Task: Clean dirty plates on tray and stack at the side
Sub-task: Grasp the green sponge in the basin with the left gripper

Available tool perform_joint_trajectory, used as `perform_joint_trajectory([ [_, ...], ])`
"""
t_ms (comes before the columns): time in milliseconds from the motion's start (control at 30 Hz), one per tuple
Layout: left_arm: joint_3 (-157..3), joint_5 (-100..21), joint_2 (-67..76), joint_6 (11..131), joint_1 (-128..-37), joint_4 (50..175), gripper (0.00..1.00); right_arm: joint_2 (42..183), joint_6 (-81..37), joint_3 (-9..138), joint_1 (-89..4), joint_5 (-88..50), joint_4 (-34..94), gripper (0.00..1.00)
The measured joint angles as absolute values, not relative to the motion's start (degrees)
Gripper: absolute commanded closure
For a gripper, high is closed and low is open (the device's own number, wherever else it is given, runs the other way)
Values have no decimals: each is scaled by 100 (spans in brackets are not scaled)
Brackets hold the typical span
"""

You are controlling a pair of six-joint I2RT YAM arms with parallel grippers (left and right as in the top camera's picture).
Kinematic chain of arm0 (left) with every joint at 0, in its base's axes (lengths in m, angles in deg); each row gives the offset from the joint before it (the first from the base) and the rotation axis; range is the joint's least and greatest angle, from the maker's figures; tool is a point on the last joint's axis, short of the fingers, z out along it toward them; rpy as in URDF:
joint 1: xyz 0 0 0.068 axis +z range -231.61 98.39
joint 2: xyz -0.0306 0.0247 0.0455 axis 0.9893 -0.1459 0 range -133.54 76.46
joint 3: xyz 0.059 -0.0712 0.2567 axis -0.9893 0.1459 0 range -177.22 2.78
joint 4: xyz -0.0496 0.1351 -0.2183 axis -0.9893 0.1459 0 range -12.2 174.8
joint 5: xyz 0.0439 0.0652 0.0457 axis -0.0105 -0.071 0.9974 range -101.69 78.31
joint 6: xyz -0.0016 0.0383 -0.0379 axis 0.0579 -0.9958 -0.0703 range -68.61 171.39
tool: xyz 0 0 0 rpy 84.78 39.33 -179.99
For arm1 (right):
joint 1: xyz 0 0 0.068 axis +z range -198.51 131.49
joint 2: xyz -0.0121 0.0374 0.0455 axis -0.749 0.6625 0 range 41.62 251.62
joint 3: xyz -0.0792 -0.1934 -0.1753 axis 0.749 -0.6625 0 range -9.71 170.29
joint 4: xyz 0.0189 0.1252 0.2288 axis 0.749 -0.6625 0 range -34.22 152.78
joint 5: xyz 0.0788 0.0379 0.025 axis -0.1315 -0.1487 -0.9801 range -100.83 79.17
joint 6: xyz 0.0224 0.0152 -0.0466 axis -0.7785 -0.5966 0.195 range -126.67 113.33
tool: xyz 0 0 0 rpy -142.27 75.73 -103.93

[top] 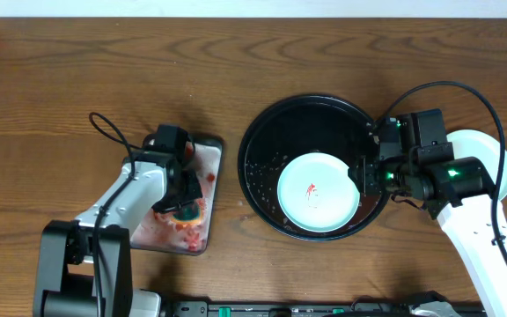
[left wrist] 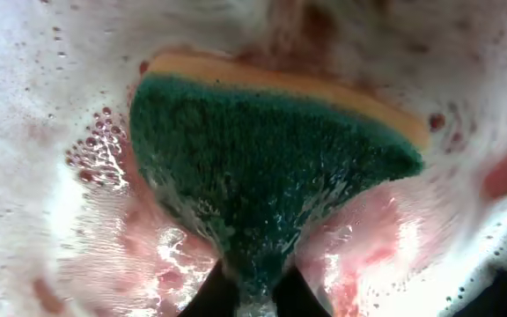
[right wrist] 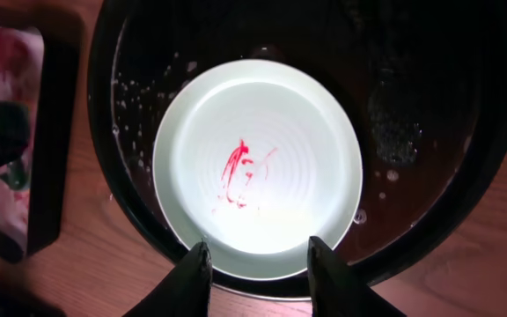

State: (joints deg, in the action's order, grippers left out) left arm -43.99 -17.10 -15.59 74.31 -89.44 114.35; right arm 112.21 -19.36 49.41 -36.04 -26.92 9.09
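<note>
On the round black tray (top: pixel 262 132) lies a pale mint-white plate (top: pixel 317 192) with a small red smear in its middle. My right gripper (top: pixel 363 176) hovers at that plate's right rim. In the right wrist view its jaws stand apart over the near rim of the plate (right wrist: pixel 258 167), with nothing between them (right wrist: pixel 258 269). Another pale plate (top: pixel 478 143) lies on the bare wood at the right, partly under my right arm. My left gripper (left wrist: pixel 255 286) is shut on a green and yellow sponge (left wrist: pixel 262 158) down in pink foam.
A smaller rectangular tray (top: pixel 216 172) of reddish foamy water stands left of the black tray, and my left gripper (top: pixel 186 201) is down in it. Water drops dot the black tray's floor (right wrist: pixel 394 132). Brown wood tabletop (top: pixel 60 79) surrounds both trays.
</note>
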Motion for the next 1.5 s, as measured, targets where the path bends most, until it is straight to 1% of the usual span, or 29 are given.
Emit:
perform_joint_trajectory([
  [33,-4449,-1712,-1579,7435,-8944,11508,92,11221,-1934,4943,-3604,-2699,900,68],
  [67,-4501,-1710,-1607,7437,-8944,11582,78,11221,-1934,4943,-3604,-2701,900,68],
  [100,-4567,-1710,-1614,7448,-8944,11711,70,11221,-1931,4943,-3604,-2703,902,68],
  [133,-4654,-1712,-1618,7466,-8944,11877,60,11221,-1925,4941,-3604,-2710,898,68],
  [200,-4799,-1714,-1597,7496,-8944,12203,48,11221,-1921,4941,-3604,-2714,887,68],
  [400,-4965,-1751,-1315,7542,-8955,12791,47,11221,-1918,4941,-3604,-2716,878,68],
  [467,-4930,-1804,-1315,7544,-8955,12753,49,11221,-1918,4941,-3604,-2716,880,68],
  [533,-4735,-1887,-1308,7581,-8962,12515,56,11221,-1918,4943,-3604,-2716,880,68],
  [567,-4488,-1917,-1306,7658,-8962,12251,67,11221,-1918,4941,-3604,-2716,878,68],
  [600,-4346,-1928,-1299,7675,-8962,12089,73,11221,-1918,4941,-3604,-2716,880,68],
  [667,-4143,-1974,-1258,7739,-8960,11770,91,11221,-1918,4943,-3604,-2716,880,68],
  [700,-4049,-2013,-1210,7756,-8960,11619,92,11223,-1918,4941,-3604,-2719,876,68],
  [800,-3865,-2077,-1059,7820,-8966,11383,93,11223,-1918,4941,-3604,-2719,876,68],
  [900,-3909,-2081,-1076,7820,-8953,11453,92,11223,-1921,4941,-3604,-2719,876,68],
  [933,-3988,-2081,-1122,7822,-8949,11582,83,11223,-1918,4943,-3604,-2721,865,68],
  [967,-4077,-2083,-1172,7824,-8936,11709,77,11221,-1921,4943,-3604,-2721,861,68],
  [1000,-4182,-2081,-1218,7842,-8916,11886,63,11223,-1921,4941,-3604,-2721,850,68],
  [1067,-4462,-2070,-1288,7822,-8846,12366,55,11223,-1918,4943,-3604,-2727,817,68],
  [1100,-4604,-2053,-1301,7783,-8835,12581,53,11223,-1921,4941,-3604,-2734,808,68],
  [1200,-5002,-2031,-1301,7665,-8811,12821,52,11221,-1918,4941,-3604,-2736,799,68],
  [1300,-5216,-1930,-1301,7575,-8809,12683,52,11223,-1918,4941,-3604,-2738,802,68],
  [1367,-5220,-1703,-1301,7533,-8809,12565,57,11223,-1921,4941,-3604,-2736,815,68],
  [1500,-5096,-1426,-1301,7509,-8807,12034,59,11223,-1921,4941,-3604,-2736,819,68],
])
